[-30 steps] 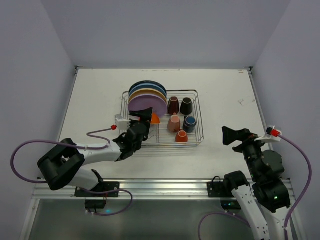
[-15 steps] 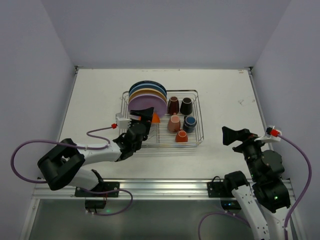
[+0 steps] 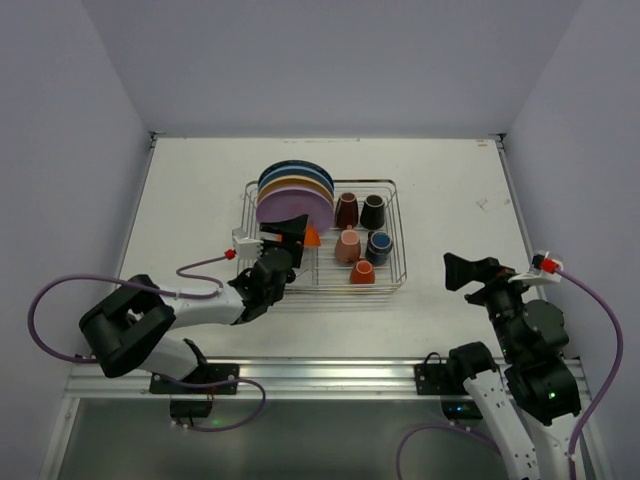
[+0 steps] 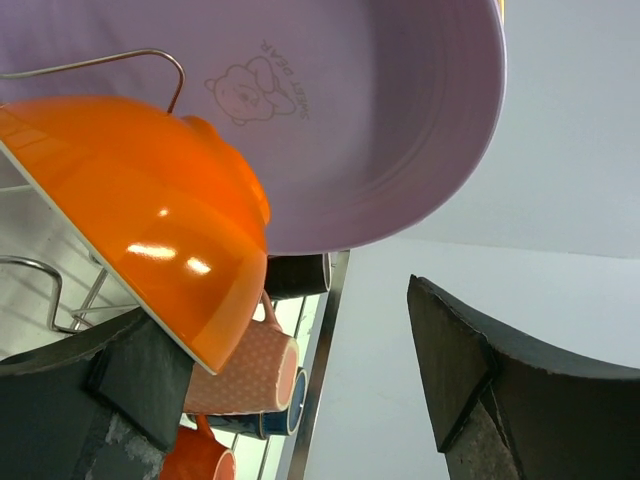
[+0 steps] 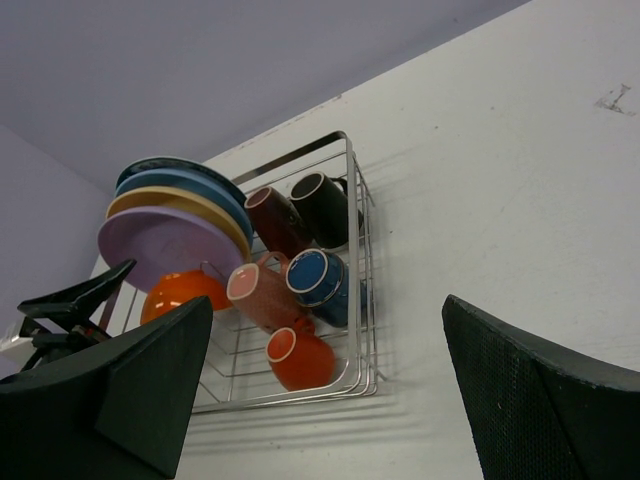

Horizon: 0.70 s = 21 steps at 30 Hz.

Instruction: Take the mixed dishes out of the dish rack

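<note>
White matte tabletop (image 3: 200, 190), boxed in by plain pale-lavender walls. Mid-table, a rectangular dish rack (image 3: 399, 232) of shiny silver wire, its thin rods bent into loops and dividers.

In its left half, four round plates on edge, packed face to face:
- lavender plate (image 3: 293, 208) nearest
- yellow plate (image 3: 296, 186) behind it
- blue plate (image 3: 296, 176) next
- dark-rimmed plate (image 3: 292, 166) at the back

Smooth glaze on the lavender one, with a concentric ridge and a faint bear stamp, seen from the left wrist. Leaning at its front, a glossy orange bowl (image 3: 311, 238), rounded outside, with a pale edge along the rim.

In the right half, five small cups lying tilted:
- brown cup (image 3: 346, 210) and black cup (image 3: 372, 211) at the far end
- pink cup (image 3: 347, 246), finely dotted in white, and blue cup (image 3: 378, 247) in the middle
- orange cup (image 3: 363, 272) nearest

Left gripper (image 3: 288, 232) reaching in over the rack's left half, jaws spread wide. One dark, grainy finger just under the bowl's lower rim; contact impossible to judge.

Right gripper (image 3: 450, 272) hanging over bare table to the right of the rack, well apart from it. Jaws wide apart, nothing between them.
</note>
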{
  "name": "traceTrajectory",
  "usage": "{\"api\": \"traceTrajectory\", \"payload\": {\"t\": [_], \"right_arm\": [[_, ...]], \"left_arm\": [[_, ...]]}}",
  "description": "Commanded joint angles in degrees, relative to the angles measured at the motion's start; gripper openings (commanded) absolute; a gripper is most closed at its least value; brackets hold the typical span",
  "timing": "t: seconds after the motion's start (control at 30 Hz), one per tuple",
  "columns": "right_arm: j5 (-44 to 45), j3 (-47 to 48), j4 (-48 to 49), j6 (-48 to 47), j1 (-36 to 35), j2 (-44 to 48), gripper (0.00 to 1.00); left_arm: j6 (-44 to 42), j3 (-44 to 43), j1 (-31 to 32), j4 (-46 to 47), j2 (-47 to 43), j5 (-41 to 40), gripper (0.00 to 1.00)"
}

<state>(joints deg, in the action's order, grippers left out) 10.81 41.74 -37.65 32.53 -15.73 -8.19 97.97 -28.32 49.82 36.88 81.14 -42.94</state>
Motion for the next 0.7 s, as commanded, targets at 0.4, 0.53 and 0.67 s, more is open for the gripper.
{"api": "traceTrajectory", "payload": {"t": [0.4, 0.53, 0.67], "right_arm": [[-1.23, 0.54, 1.96, -0.37, -0.09, -0.6, 0.99], [-1.05, 0.28, 2.05, -0.45, -0.09, -0.52, 0.99], [-1.23, -0.08, 2.32, -0.45, -0.1, -0.08, 0.99]], "left_arm": [[-1.99, -0.86, 2.38, 8.73, -2.04, -7.25, 0.76], [-2.35, -1.04, 3.08, 9.0, -2.04, -7.95, 0.74], [-2.26, -0.95, 3.61, 9.0, -2.31, -9.18, 0.7]]}}
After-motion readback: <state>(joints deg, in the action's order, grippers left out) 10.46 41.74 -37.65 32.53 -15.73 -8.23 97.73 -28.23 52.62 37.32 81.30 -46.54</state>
